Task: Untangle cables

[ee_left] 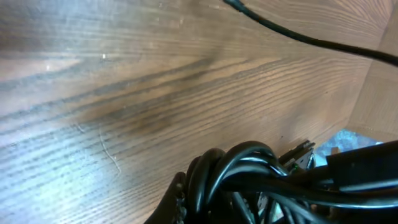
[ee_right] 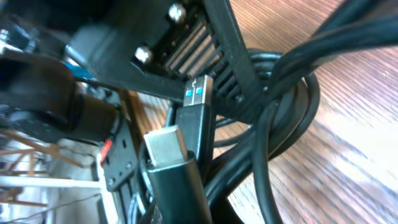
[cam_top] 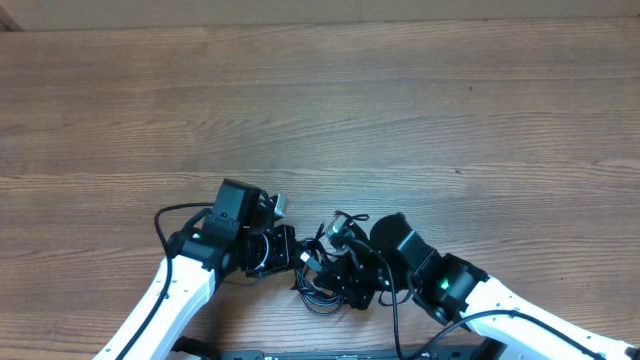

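The cables [cam_top: 318,272] lie as a small black tangle near the table's front edge, between my two grippers. My left gripper [cam_top: 287,249] meets the tangle from the left, shut on a bundle of looped cables [ee_left: 249,177] that fills the bottom of the left wrist view. One dark finger [ee_left: 179,202] shows beside the loops. From the right, my right gripper [cam_top: 345,278] is shut on the cables. A black plug with a silvery end [ee_right: 166,146] stands up out of its jaws. A second plug with a blue insert [ee_right: 198,98] sits just behind it.
The wooden table [cam_top: 320,110] stretches far beyond the tangle. A thicker black wire [cam_top: 163,218] loops off the left arm, and another [cam_top: 396,322] runs along the right arm. A thin black cord [ee_left: 298,37] crosses the top right of the left wrist view.
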